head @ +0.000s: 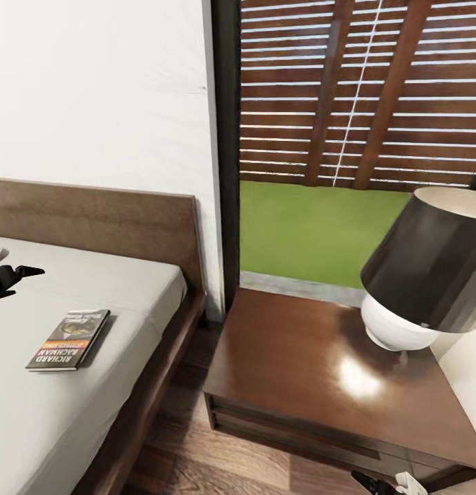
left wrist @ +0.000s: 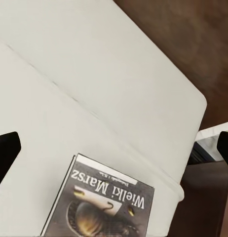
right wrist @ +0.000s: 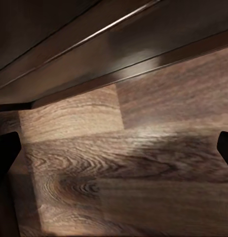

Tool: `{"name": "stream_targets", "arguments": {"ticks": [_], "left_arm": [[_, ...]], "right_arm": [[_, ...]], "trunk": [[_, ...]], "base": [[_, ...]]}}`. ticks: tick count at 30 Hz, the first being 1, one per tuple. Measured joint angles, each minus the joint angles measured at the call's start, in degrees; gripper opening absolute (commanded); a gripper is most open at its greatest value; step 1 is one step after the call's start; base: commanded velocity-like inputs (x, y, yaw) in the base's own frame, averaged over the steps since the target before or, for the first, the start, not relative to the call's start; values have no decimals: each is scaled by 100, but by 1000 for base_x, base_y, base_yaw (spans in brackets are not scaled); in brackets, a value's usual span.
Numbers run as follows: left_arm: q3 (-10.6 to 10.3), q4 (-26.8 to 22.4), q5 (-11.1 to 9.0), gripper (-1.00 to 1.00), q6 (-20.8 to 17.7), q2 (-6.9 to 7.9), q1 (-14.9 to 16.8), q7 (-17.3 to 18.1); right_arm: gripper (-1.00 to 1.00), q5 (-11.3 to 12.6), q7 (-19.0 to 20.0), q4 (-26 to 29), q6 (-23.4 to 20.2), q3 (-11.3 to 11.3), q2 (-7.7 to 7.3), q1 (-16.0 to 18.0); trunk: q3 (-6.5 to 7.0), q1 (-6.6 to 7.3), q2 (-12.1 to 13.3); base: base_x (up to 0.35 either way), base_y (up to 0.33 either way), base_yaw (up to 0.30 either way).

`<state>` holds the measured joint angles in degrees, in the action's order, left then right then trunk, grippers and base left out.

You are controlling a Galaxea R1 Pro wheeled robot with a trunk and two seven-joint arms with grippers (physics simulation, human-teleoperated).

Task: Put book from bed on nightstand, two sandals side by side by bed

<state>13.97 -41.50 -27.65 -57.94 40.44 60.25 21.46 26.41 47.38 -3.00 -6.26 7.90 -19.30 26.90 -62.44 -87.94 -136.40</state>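
The bed point(head: 93, 385) carries the book point(head: 69, 339), lying flat on the light-grey mattress near its edge. The nightstand point(head: 292, 371) beside the bed carries a lamp point(head: 420, 275). Both stand on the wooden floor point(head: 189, 454).

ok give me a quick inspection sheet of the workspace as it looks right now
surface: bed, plain grey mattress, dark headboard; wood floor below
job's things: book flat on the mattress near the bed's edge, ungrasped; nightstand beside the bed, glossy top
clutter: lamp at the nightstand's far corner
grippers: left gripper open above the bed, by the book; right gripper open, low over the floor by the nightstand's base
cables: nothing seen
surroundings: white wall, slatted blind over a window, green outside
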Motion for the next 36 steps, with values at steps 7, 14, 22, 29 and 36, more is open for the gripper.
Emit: {"name": "stream_targets", "arguments": {"ticks": [7,14,22,29,36], "left_arm": [[-7,0,0,100,7,1,-1,0],[-8,6,0,100,9,1,-1,1],[-10,29,4,100,10,1,-1,-2],[-13,294,27,100,18,-6,-1,-8],[-18,433,32,100,25,-5,-1,-14]], "right_arm": [[100,0,0,0,0,0,0,0],[100,0,0,-1,0,0,0,1],[100,0,0,-1,0,0,0,1],[100,-2,-3,-1,0,0,0,1],[100,-1,-1,-1,0,0,0,1]], "trunk": [[0,-1,0],[0,-1,0],[0,-1,0],[0,-1,0],[0,-1,0]], "base": [[35,29,0],[8,7,0],[2,1,0],[0,0,0],[0,0,0]]}}
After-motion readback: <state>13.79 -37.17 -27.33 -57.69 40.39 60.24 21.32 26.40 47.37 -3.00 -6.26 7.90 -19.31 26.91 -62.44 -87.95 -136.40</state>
